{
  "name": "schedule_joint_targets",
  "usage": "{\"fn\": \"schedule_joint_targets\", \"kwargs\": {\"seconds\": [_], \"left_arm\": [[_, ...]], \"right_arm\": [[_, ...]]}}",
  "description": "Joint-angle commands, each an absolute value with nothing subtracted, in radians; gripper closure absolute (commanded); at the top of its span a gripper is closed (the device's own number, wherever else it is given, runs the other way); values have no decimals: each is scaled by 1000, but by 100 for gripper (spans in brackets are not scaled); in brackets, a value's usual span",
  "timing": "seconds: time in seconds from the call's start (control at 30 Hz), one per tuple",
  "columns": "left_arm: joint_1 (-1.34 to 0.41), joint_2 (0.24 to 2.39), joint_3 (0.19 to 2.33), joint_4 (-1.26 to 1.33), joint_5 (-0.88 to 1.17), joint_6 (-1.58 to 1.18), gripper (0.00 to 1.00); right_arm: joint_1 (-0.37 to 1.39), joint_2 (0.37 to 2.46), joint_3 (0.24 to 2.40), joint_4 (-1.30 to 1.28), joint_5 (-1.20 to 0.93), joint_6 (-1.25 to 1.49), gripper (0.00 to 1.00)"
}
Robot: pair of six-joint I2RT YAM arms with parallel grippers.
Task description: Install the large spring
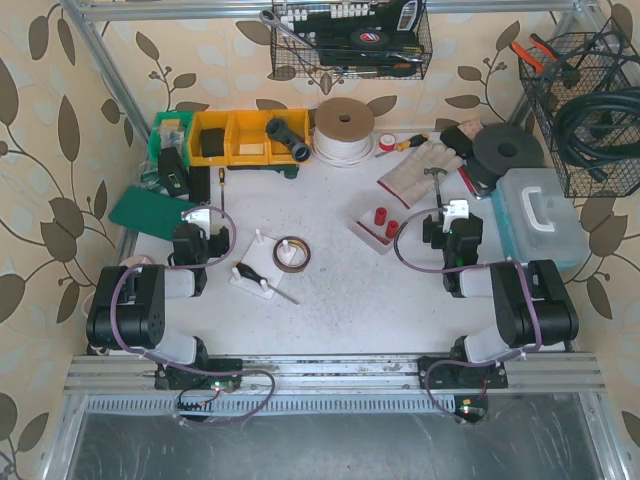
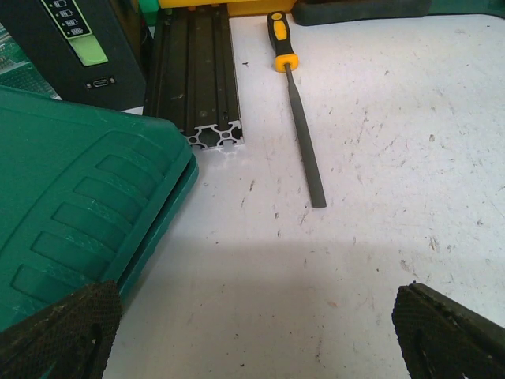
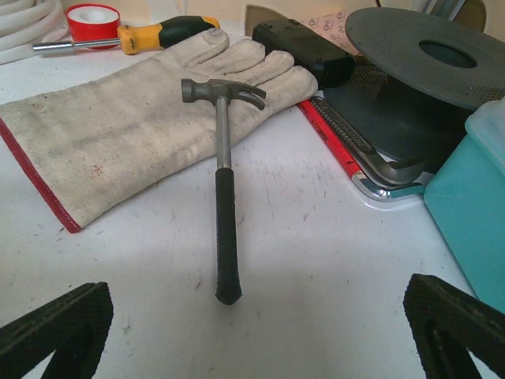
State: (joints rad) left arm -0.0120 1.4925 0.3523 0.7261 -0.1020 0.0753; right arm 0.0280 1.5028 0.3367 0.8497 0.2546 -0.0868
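Observation:
A small white base [image 1: 256, 279] with upright pegs lies left of the table's centre. A dark elongated piece [image 1: 245, 271] rests on it and a thin metal rod [image 1: 282, 293] sticks out to its right. The dark piece is the handle of a screwdriver, not the large spring. My left gripper [image 1: 199, 215] hovers to the left of the base, and its jaws [image 2: 256, 335] are open over bare table. My right gripper [image 1: 456, 211] is far to the right. It stands open [image 3: 260, 332] just short of a hammer's handle [image 3: 226, 237], holding nothing.
A green case [image 2: 71, 213], a black aluminium rail [image 2: 196, 71] and a yellow-handled file [image 2: 300, 126] lie ahead of the left gripper. A work glove [image 3: 134, 118], a black disc [image 3: 430, 55] and a teal box [image 3: 473, 213] surround the hammer. A tape ring [image 1: 291, 253] and a tray of red cylinders [image 1: 378, 227] sit mid-table.

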Motion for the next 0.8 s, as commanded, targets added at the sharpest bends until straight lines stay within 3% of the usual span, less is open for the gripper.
{"fn": "schedule_joint_targets", "kwargs": {"seconds": [0.0, 0.43, 0.77], "left_arm": [[-4, 1494, 381, 750, -75, 89, 4], [-3, 1488, 384, 755, -87, 87, 4], [-7, 1152, 668, 66, -52, -128, 4]], "right_arm": [[33, 1499, 354, 865, 264, -87, 0], [33, 1493, 349, 876, 273, -88, 0], [40, 995, 568, 241, 345, 32, 0]]}}
